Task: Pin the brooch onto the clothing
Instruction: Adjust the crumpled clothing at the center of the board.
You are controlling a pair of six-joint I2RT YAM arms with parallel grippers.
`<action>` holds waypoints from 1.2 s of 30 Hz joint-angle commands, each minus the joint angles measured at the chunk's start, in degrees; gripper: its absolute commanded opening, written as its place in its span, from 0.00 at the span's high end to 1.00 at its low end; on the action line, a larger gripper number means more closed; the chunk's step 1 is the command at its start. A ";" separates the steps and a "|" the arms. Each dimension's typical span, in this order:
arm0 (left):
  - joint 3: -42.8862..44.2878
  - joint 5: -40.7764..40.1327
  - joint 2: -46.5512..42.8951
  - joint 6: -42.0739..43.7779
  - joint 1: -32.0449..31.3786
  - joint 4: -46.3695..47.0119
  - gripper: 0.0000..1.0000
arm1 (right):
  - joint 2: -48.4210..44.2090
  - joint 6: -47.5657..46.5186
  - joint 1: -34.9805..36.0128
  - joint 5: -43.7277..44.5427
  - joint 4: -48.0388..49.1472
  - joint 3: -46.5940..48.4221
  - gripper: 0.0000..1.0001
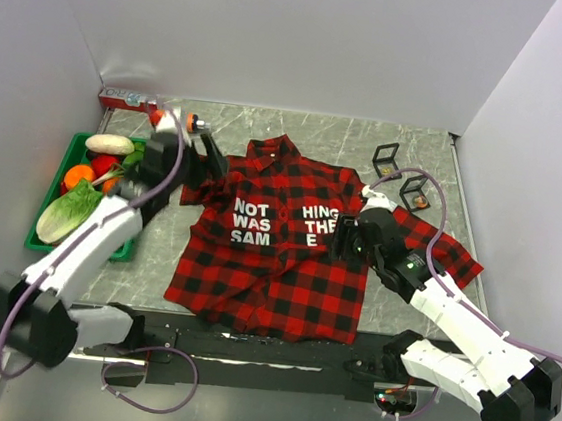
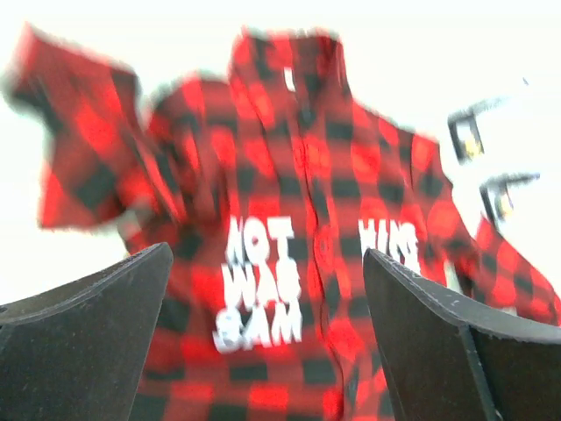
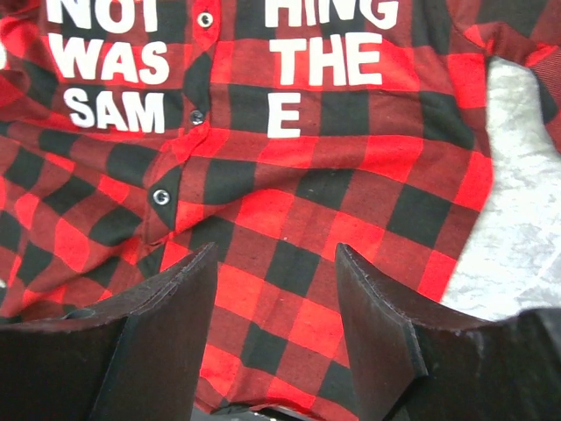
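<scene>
Here, a red-and-black buffalo-plaid shirt [image 1: 276, 260] is laid flat and front up on the grey marbled table [image 1: 369, 139], with its collar pointing away from the arm bases and a sleeve spread to each side. The cloth appears soft and woven, patterned in large squares, and is slightly rumpled along the placket, where small dark round buttons [image 3: 160, 196] are fastened. White block lettering [image 3: 114, 66] is printed across the chest in 3 lines: "NOT WAS SAM" on one side of the placket, "HING THE E" on the other.

The left jaws, matte black and wedge-shaped, are spread wide with nothing between them and are held above the shirt's shoulder on the left arm's [image 1: 97, 236] side; that wrist view is blurred. The right jaws are parted too, grasping nothing, well above the shirt's front on the "HING THE E" side. They do not touch the cloth.

A green plastic tray [image 1: 69, 148] of round and leafy produce is set beside the shirt's sleeve on the left arm's side. 2 small black frames [image 1: 385, 159] are stood beyond the opposite shoulder.
</scene>
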 commanded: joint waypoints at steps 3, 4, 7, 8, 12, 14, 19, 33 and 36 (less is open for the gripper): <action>17.58 -6.18 20.10 13.78 3.37 -11.26 0.03 | -0.82 0.18 0.44 -0.76 2.45 -0.35 0.37; 21.17 -6.27 22.39 14.14 3.90 -11.70 0.03 | -1.00 0.18 0.36 -0.58 2.10 -0.44 0.37; 28.81 -5.48 30.92 13.62 6.45 -14.24 0.02 | -1.70 0.44 0.44 0.73 0.43 -0.53 0.37; 29.98 -5.22 33.98 13.10 7.06 -14.60 0.02 | -2.14 0.53 0.36 1.08 0.07 -0.61 0.37; 32.19 -4.86 37.09 10.72 9.18 -12.50 0.03 | -3.55 0.62 0.44 2.05 -1.07 -1.40 0.36; 32.19 -5.39 37.70 10.37 9.27 -11.45 0.04 | -3.73 0.88 0.44 2.49 -1.25 -1.76 0.36; 34.29 -2.77 41.65 9.40 10.93 -11.35 0.01 | -1.89 0.88 0.44 2.32 -0.98 -2.02 0.36; 33.95 -1.97 47.55 9.22 12.69 -12.32 0.26 | 1.28 0.18 0.53 2.84 0.25 -1.84 0.36; 32.64 -0.65 46.85 8.70 12.87 -12.15 0.50 | 1.37 0.18 0.53 3.20 -0.02 -1.93 0.36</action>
